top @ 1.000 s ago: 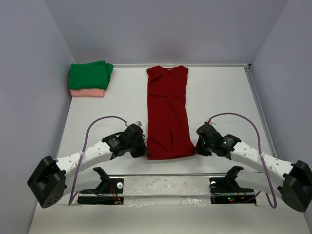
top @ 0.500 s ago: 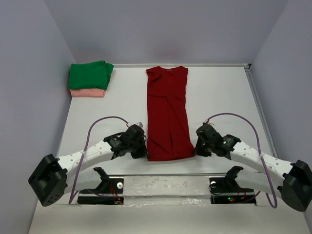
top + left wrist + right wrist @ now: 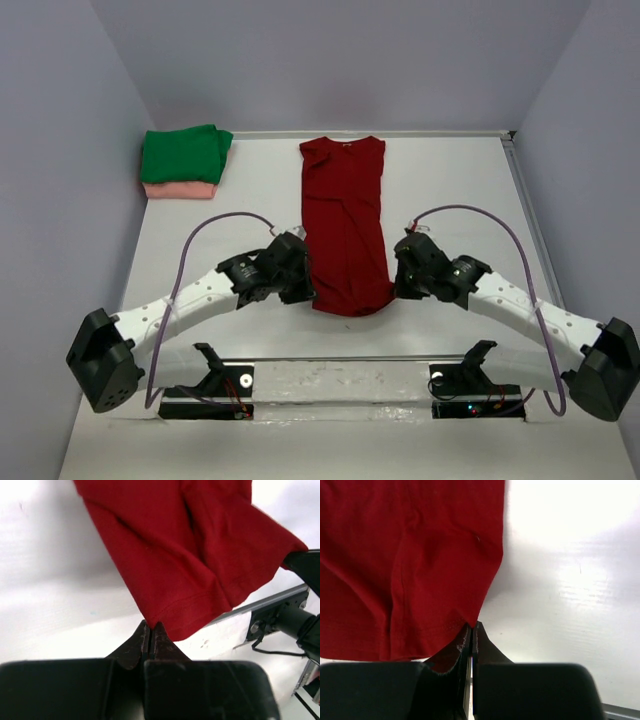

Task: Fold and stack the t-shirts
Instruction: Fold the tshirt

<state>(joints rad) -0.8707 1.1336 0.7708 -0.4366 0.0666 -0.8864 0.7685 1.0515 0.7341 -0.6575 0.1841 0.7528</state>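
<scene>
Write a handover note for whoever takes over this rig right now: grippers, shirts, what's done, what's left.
Left gripper: shut on the dark red t-shirt's near left hem corner.
Right gripper: shut on its near right hem corner.
That shirt lies as a long strip along the table.
Done: green t-shirt folded on the folded pink t-shirt, far left corner.
Left: fold the red one up, add it to the stack.
</scene>
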